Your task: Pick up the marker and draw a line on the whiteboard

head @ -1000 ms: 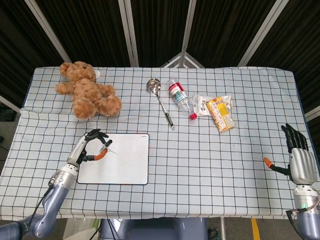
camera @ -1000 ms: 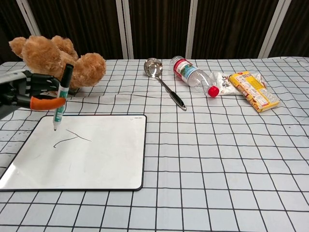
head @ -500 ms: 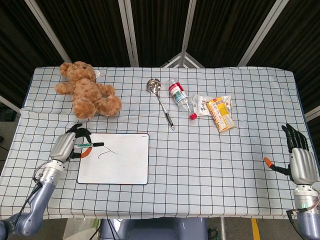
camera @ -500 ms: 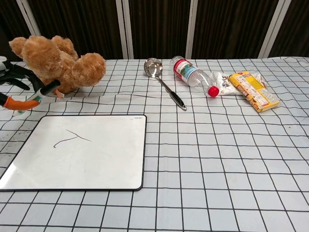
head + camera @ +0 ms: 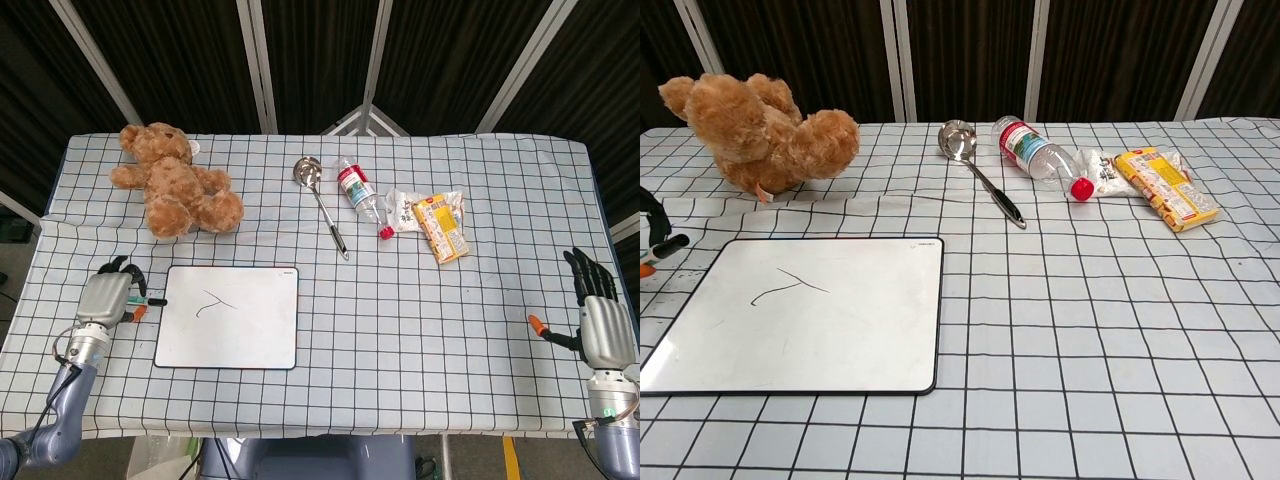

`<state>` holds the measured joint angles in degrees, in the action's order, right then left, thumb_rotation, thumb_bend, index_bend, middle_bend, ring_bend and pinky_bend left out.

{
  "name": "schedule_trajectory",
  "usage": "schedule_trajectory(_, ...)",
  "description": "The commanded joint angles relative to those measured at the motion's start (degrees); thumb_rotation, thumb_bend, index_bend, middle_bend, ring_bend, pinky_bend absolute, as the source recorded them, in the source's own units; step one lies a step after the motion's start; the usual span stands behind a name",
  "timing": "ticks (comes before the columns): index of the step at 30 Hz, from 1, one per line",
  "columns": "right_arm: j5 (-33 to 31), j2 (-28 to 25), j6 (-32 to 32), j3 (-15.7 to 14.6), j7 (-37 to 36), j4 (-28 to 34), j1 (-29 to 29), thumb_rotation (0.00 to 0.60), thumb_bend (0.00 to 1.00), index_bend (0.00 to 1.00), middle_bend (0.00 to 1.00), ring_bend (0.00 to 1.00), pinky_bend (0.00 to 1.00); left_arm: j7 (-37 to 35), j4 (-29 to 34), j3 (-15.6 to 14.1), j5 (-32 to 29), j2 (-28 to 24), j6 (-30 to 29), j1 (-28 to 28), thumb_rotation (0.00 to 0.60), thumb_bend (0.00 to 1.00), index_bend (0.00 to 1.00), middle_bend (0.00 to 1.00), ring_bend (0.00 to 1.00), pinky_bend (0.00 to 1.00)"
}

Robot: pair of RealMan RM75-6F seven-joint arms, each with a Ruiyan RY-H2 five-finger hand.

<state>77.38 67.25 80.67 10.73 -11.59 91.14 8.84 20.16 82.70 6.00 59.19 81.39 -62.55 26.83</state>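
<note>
Now the left hand (image 5: 105, 297) grips the marker (image 5: 152, 300) (tip pointing right), whiteboard (image 5: 232, 318) just beside it

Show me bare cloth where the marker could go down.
Free: the wide stretch between the whiteboard and the right robot hand, and the front strip below the board. Crowded: the far side, with teddy bear, ladle, water bottle, snack packet.
</note>
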Motion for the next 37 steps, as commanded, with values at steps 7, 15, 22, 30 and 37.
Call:
schedule_trajectory(7, 0.26, 0.06, 0.08, -0.09, 0.17, -0.01, 0.03, 0.6, 0.21, 0.0, 0.0, 0.0, 0.0, -3.18, -1.52, 0.62, 1.08, 2.49, -0.62, -0.4, 0.6, 0.26, 0.55, 0.08, 0.03, 0.11)
schedule_trajectory(15, 0.26, 0.04, 0.09, -0.07, 0.1, -0.05, 0.03, 0.6, 0.21, 0.0, 0.0, 0.0, 0.0, -6.4, 0.67, 0.77, 2.55, 2.03, 0.43, -0.51, 0.6, 0.14, 0.21, 0.0, 0.0, 0.0)
schedule_trajectory(22, 0.08, -0.13, -0.09, 0.01, -0.16, 0.0, 0.04, 0.6, 0.21, 0.0, 0.0, 0.0, 0.0, -7.91, 4.02, 0.91, 3.77, 0.02, 0.1, -0.95, 0.6, 0.13, 0.1, 0.0, 0.0, 0.0)
schedule_trajectory(30, 0.16, -0.39, -0.16, -0.14, -0.55, -0.09, -0.1, 0.6, 0.21, 0.0, 0.0, 0.0, 0.0, -6.77, 11.74, -1.03, 9.23, -5.88, -5.25, -3.57, 0.6, 0.09, 0.07, 0.0, 0.0, 0.0)
schedule_trajectory(37, 1.11, -0.39, 0.25, -0.45, 0.32, -0.47, -0.04, 0.6, 0.21, 0.0, 0.0, 0.0, 0.0, -6.05, 15.32, -4.15, 13.68, -11.22, -14.19, -9.49, 0.6, 0.05, 0.01, 0.0, 0.0, 0.0)
